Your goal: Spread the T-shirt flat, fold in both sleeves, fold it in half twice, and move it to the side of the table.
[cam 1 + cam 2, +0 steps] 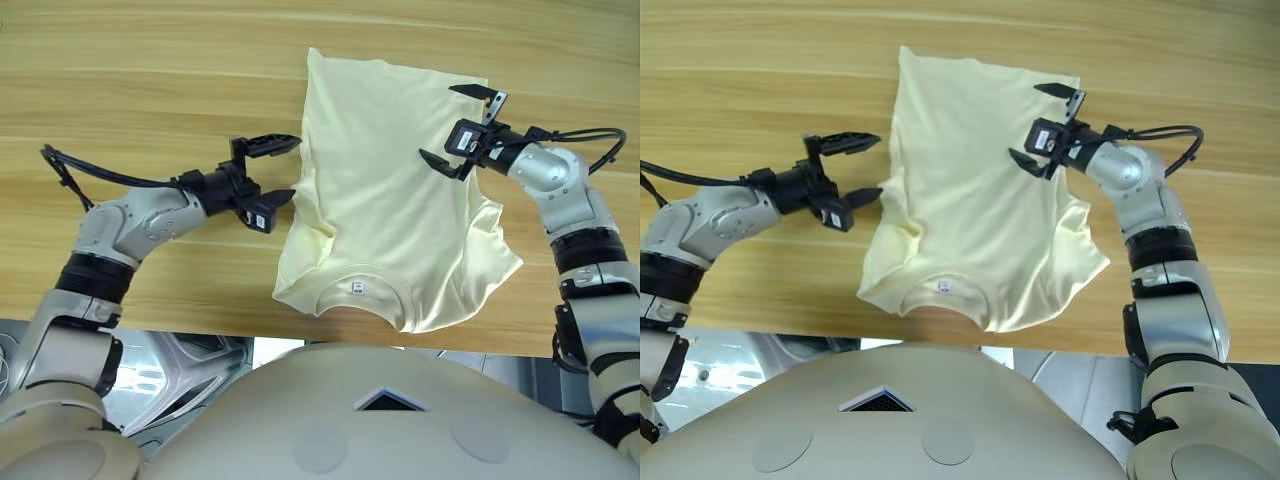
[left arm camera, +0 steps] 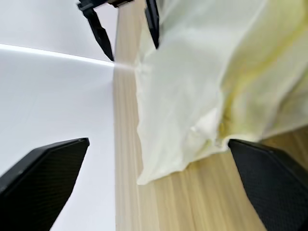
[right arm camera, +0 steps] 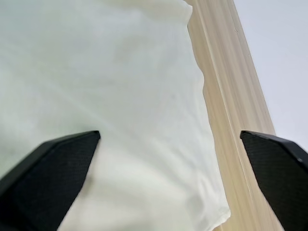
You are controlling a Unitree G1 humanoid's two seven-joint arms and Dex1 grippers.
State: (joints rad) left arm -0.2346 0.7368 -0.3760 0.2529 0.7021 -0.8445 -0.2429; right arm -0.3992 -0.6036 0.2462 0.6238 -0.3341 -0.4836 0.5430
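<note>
Shirt first: the pale yellow cotton T-shirt point(image 1: 380, 190) lies on the light wooden table point(image 1: 150, 80), roughly in the middle of my view. Its ribbed collar point(image 1: 365, 300) points toward me and sits close to the near edge, and the hem is at the far end.

The left gripper point(image 1: 295, 167) sits just beside the shirt's left edge at about mid-length. Its 2 black fingers are spread wide and hold nothing. The right gripper point(image 1: 437, 121) hangs over the shirt's far right corner area, also spread wide and empty. I cannot tell whether its lower finger touches the cloth.

On progress, I judge the spreading done and only the left sleeve folded in. The body reads as 1 long narrow panel. The left side looks turned in, with a soft crease running down it. The right sleeve still sticks out; it sits rumpled and bulges out near the collar end.

Neither of the 2 half folds has been made, since the shirt is at full length from collar to hem. It has not been moved to the side of the table either. With both grippers flanking the cloth, I read folding in the sleeves as the step in hand.
</note>
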